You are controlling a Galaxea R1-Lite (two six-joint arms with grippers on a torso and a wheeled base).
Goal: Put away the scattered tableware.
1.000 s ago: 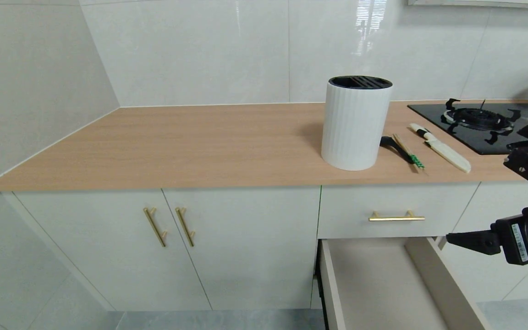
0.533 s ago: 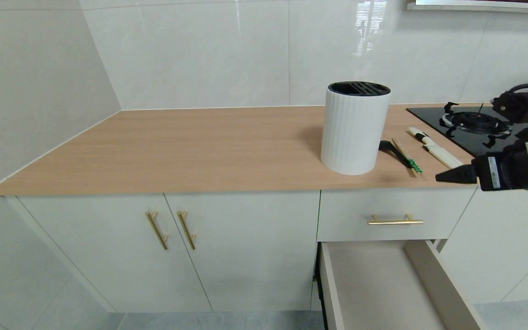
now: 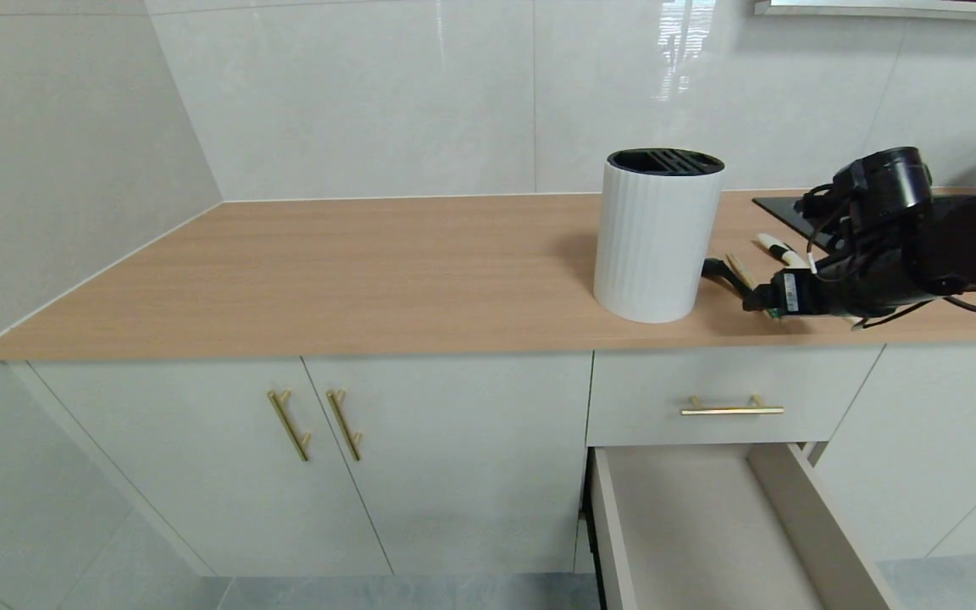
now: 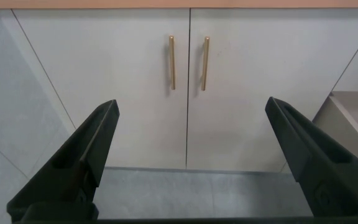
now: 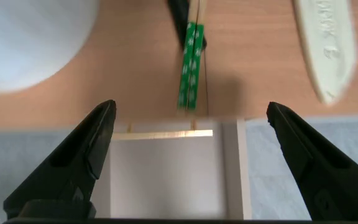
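Chopsticks (image 5: 190, 68) with green ends are lying on the wooden counter (image 3: 369, 271), just right of the white ribbed holder (image 3: 656, 241). Their green tips are pointing at the near edge. A black utensil (image 3: 715, 269) is lying just beside them on the holder's side, and the right wrist view shows it crossing under them at the far end. A white knife (image 5: 328, 50) is lying to their right, apart from them, with its far end toward the black hob (image 3: 780, 207).

You are holding your right gripper (image 3: 759, 298) low over the counter's near edge, right at the green tips. Its fingers (image 5: 92, 155) are standing spread wide, one on each side of the chopsticks, pinching nothing. Whether they are touching the counter, you cannot tell.

Below the counter the lower drawer (image 3: 708, 525) is standing pulled out, under a closed drawer front with a gold handle (image 3: 732, 409).

You are keeping your left gripper (image 4: 191, 102) down low, facing the two cabinet doors (image 4: 135, 93) with gold handles (image 4: 172, 62). Its fingers are spread too, with nothing between them.
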